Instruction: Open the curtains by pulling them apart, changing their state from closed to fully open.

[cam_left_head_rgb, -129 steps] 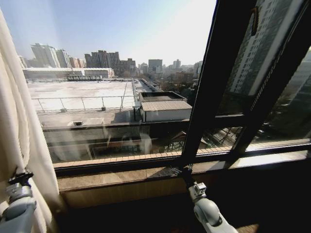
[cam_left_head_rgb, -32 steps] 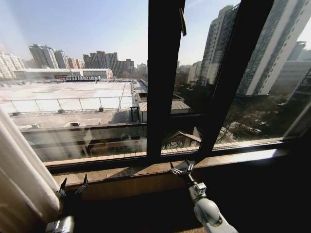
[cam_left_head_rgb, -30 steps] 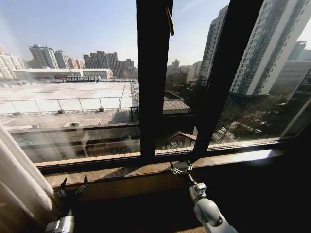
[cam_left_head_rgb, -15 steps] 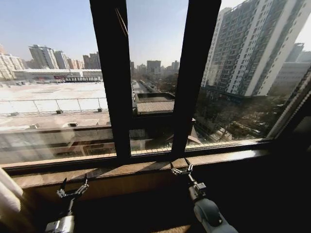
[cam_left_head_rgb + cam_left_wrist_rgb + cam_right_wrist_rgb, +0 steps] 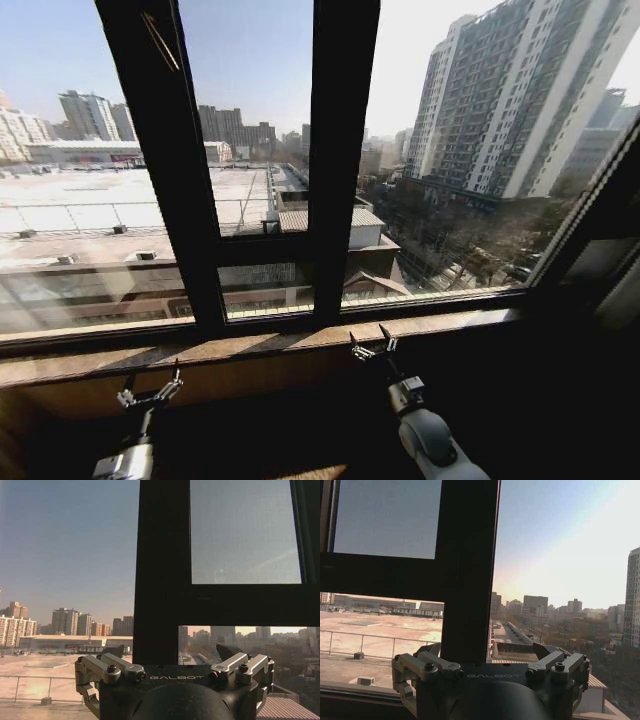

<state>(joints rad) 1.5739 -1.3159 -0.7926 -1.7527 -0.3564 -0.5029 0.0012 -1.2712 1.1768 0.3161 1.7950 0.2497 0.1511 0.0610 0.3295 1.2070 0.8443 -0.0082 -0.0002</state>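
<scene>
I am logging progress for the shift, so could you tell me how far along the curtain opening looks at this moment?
Done, as far as the head view reaches: the window stands uncovered across the frame, the city plain through the glass. In hand: nothing; the left gripper and the right gripper are both open and empty, held low by the sill. Left: whether fabric beyond the picture's edges is fully drawn back cannot be judged.

A dark-framed window [image 5: 340,170] above a sunlit sill [image 5: 260,345] (city rooftops and 1 tall tower outside).
</scene>
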